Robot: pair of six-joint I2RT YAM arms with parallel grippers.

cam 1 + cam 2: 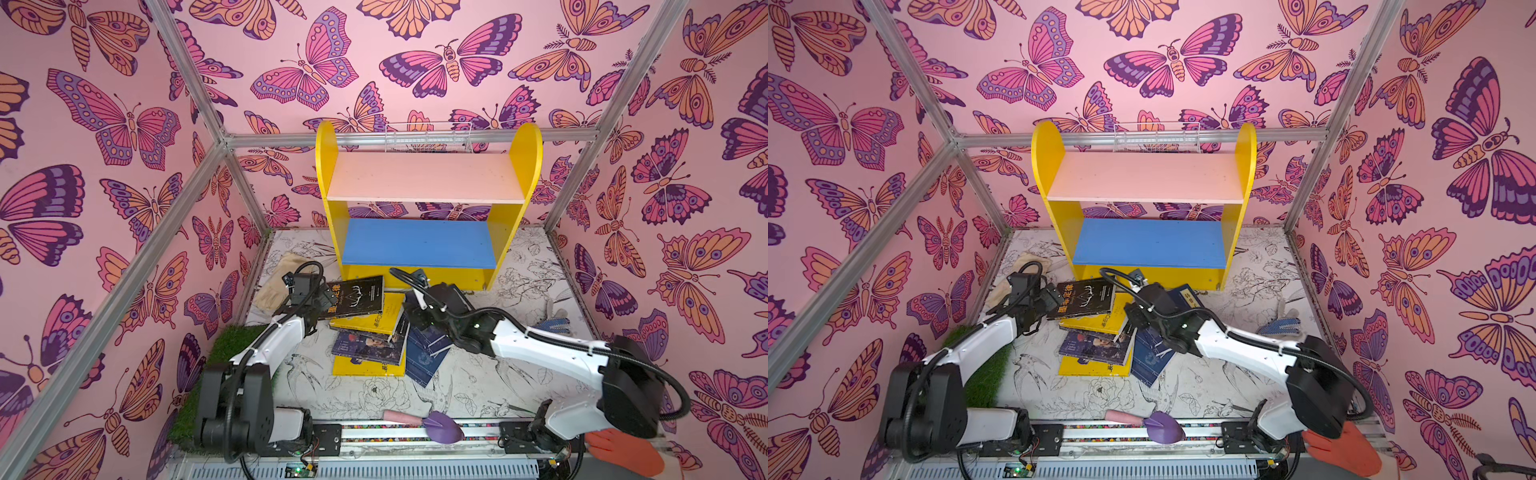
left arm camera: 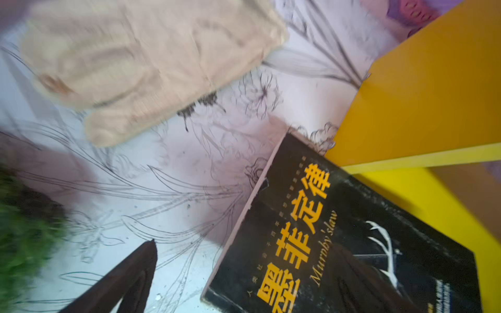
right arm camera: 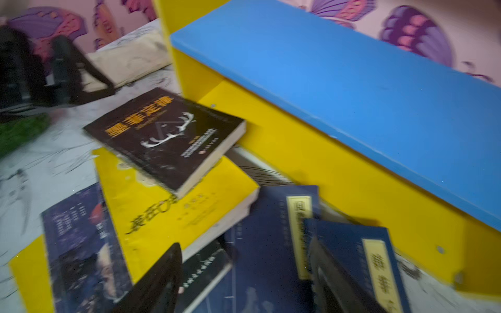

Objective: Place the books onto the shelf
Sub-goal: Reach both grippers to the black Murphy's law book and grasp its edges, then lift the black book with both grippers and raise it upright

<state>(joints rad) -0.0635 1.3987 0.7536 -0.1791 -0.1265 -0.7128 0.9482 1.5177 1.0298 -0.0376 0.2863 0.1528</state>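
Dark fingers (image 2: 130, 279) of the left gripper (image 2: 245, 244) sit closest in the left wrist view, spread wide and holding nothing; one is over the table (image 1: 478, 374), the other over the near corner of the black book (image 2: 352, 216). That book lies face up on top of the pile, one corner just beside the yellow foot of the shelf (image 1: 424, 178).

In the right wrist view the right gripper (image 3: 244, 244) also has its jaws apart, poised above the navy books (image 3: 273, 244) with no grip visible, though the picture is blurred. Under the black book is a yellow book (image 1: 374, 318), then a portrait-cover book (image 1: 370, 347) on a second yellow one. The navy books fan out to the right of these. The whole pile lies flat on the table in front of the shelf, below its blue board (image 1: 417, 243) and pink board (image 1: 424, 176).

Further out, a beige cloth (image 1: 278, 282) lies left of the left gripper and a grass mat (image 1: 220, 353) is beside that arm. A purple trowel (image 1: 440, 428) and an orange glove (image 1: 623, 451) lie along the front rail. A wire basket (image 1: 428, 137) shows behind the shelf.
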